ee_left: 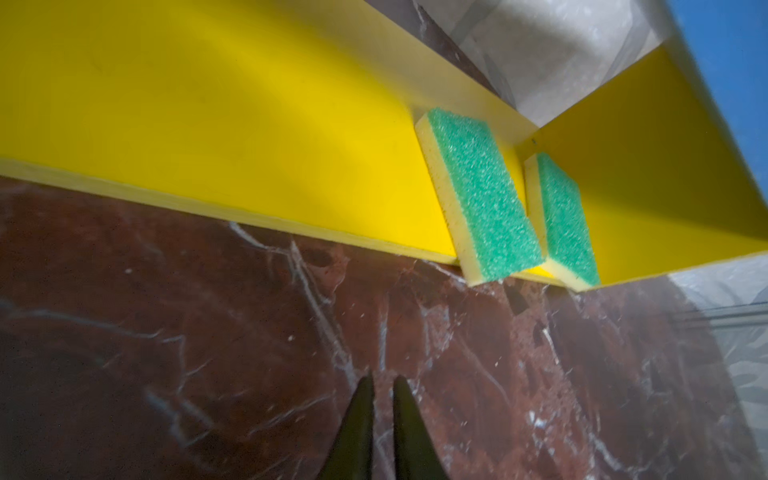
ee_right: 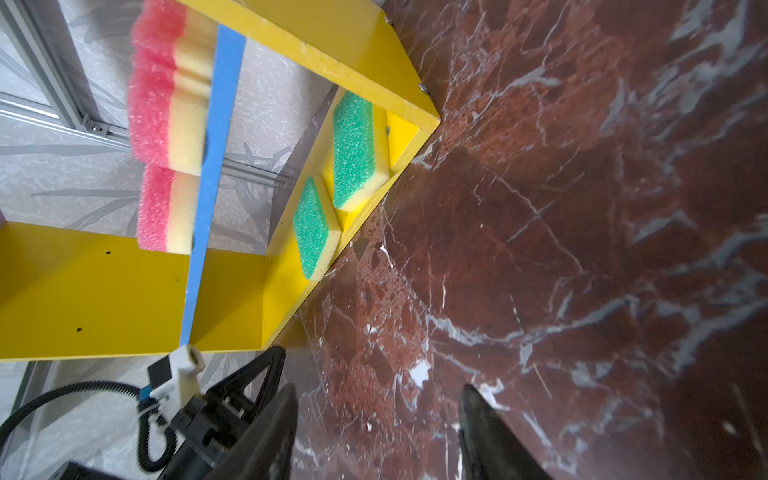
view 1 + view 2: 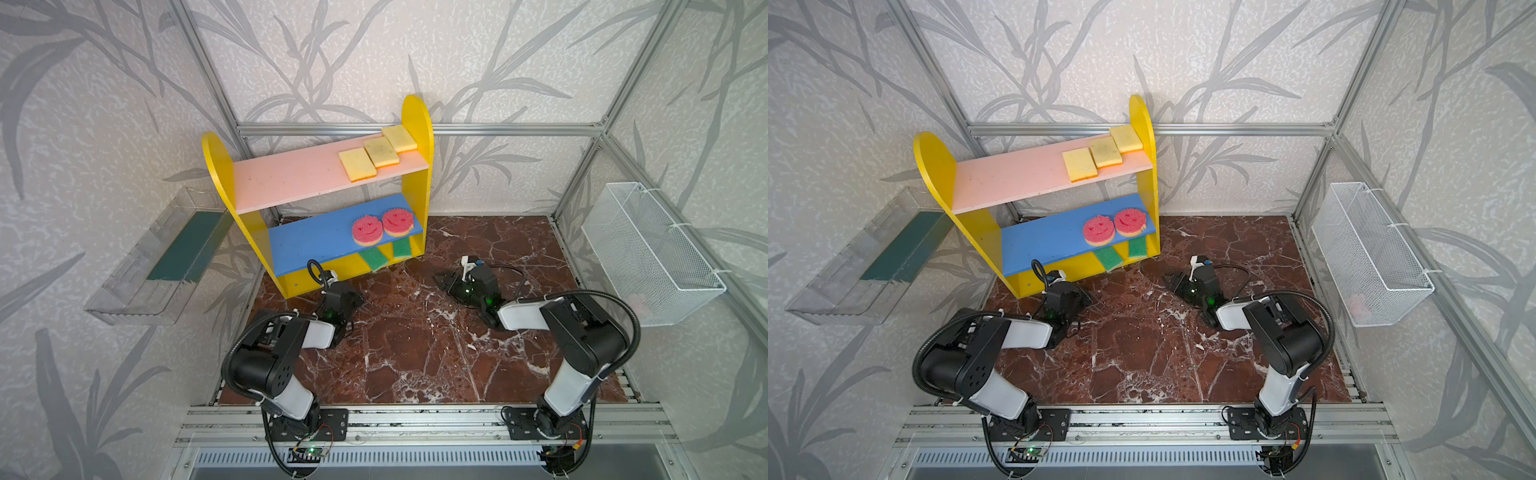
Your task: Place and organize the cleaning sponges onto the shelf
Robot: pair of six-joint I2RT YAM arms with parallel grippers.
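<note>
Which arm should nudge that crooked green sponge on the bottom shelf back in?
Probably the left: left gripper sits nearer the overhanging green sponge, jaws nearly shut for pushing; right gripper is farther off.

The shelf (image 3: 216, 166) stands at the back left of the table (image 3: 415, 353) against the rear wall, with a plastic tray (image 3: 137, 291) on the wall to its left and a wire mesh basket (image 3: 656, 257) on the right-hand wall. All sponges sit toward the shelf's right end: three rectangular sponges (image 3: 381, 152) in a touching row on the top board (image 3: 282, 183), two smiley-face sponges (image 3: 367, 231) side by side on the middle board (image 3: 316, 245), and two more rectangular sponges (image 3: 375, 258) just beside each other on the base (image 3: 345, 271), the left one jutting over its front edge. The left gripper (image 1: 383, 384) lies before the base, left of those lower sponges, and the right gripper (image 2: 379, 388) lies over the table before the shelf's right end.
</note>
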